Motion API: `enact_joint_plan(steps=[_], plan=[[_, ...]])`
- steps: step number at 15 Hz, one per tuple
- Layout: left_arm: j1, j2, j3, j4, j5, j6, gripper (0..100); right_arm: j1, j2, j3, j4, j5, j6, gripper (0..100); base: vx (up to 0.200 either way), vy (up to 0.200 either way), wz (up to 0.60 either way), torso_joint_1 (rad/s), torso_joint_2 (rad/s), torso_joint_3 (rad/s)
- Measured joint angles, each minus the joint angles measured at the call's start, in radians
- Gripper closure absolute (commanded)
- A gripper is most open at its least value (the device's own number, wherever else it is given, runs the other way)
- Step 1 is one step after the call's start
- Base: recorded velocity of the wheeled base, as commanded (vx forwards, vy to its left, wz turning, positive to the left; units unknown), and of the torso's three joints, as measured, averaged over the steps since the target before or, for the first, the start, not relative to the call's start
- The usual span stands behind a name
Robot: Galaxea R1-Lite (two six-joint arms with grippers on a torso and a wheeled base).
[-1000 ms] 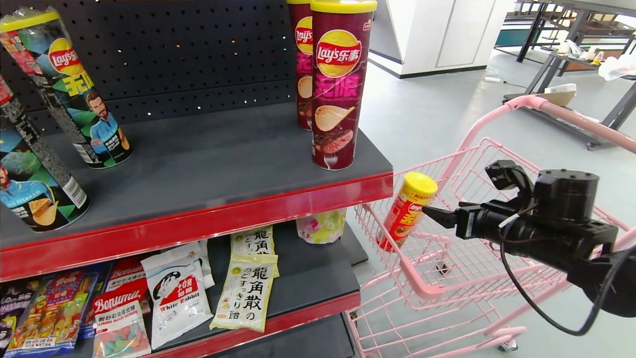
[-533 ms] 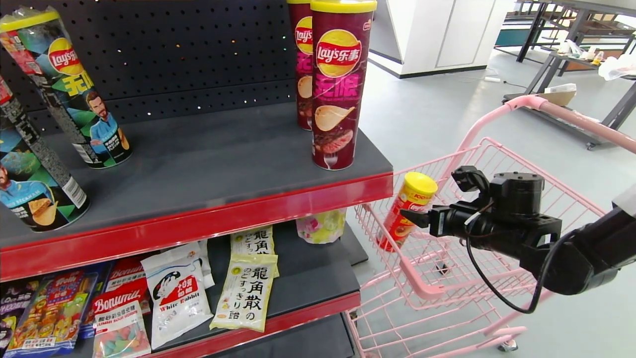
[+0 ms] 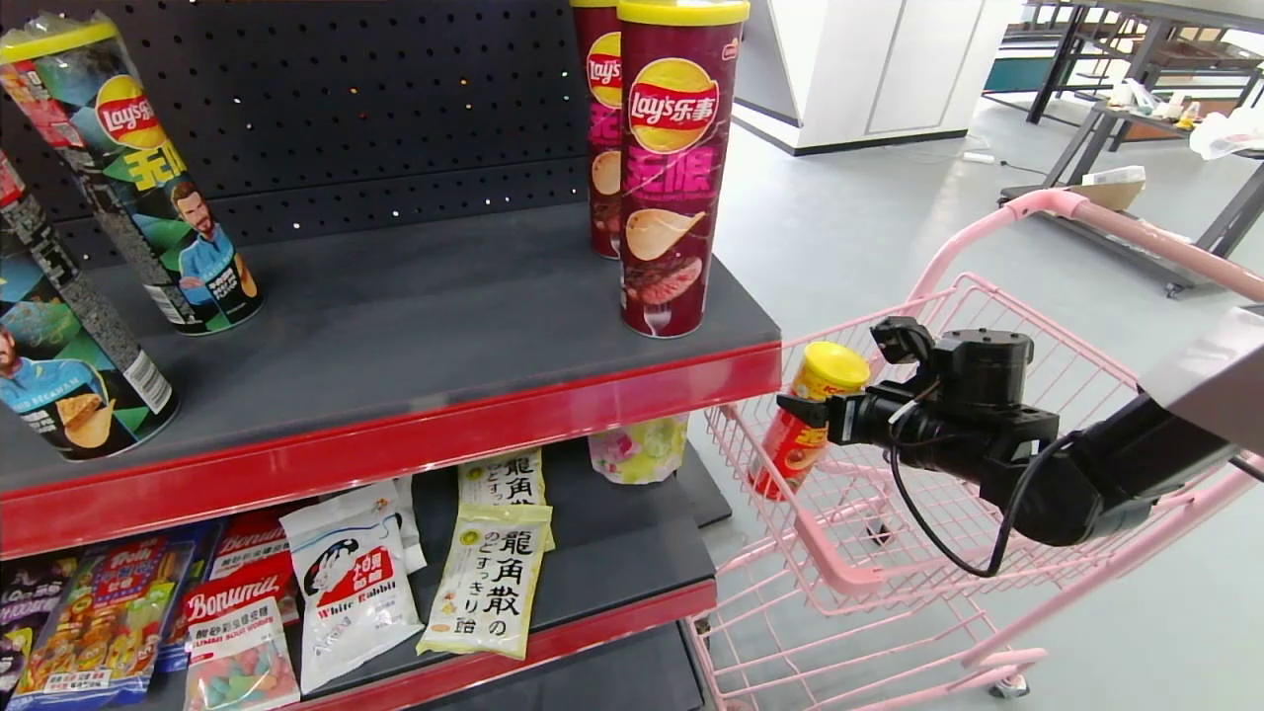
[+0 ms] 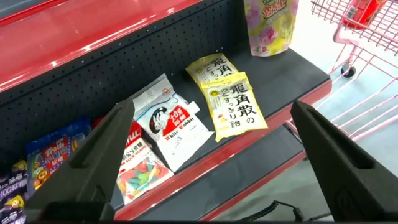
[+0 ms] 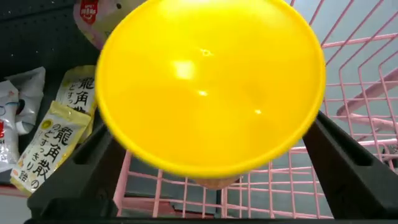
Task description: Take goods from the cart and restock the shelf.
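Early going: the red can of chips [image 3: 793,449] leans inside the cart [image 3: 839,571], at the corner nearest the shelf [image 3: 415,326], not lifted yet. The right gripper [image 3: 802,409] is at the can, jaws spread wide either side of it, gripping nothing; the left gripper [image 4: 208,112] hangs open and empty on the cart's shelf side. Grab, lift and placing all look left to do. Beside the cart, the shelf's grey board has bare room between tall cans [image 3: 671,197]; beyond the cart, grey floor [image 3: 869,217] and tables [image 3: 1094,128]

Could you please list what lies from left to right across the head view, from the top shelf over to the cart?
pair of green-blue chip cans → maroon chip cans → yellow-lidded red can in the cart → pink cart handle
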Motion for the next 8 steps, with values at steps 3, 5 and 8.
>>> enact_joint_plan(steps=[3, 5, 8], plan=[[0.0, 0.001, -0.002, 0.0, 0.003, 0.0, 0, 0.003, 0.051, -0.045, -0.004, -0.001, 0.005, 100, 0.0, 0.0, 0.0, 0.0, 0.0, 0.0], [0.0, 0.001, -0.007, 0.0, 0.004, 0.0, 0, 0.003, 0.07, -0.057, -0.009, -0.004, 0.016, 100, 0.0, 0.0, 0.0, 0.0, 0.0, 0.0], [0.0, 0.013, -0.021, 0.0, -0.001, 0.001, 0, 0.007, 0.056, -0.036, -0.001, -0.003, 0.014, 100, 0.0, 0.0, 0.0, 0.0, 0.0, 0.0]])
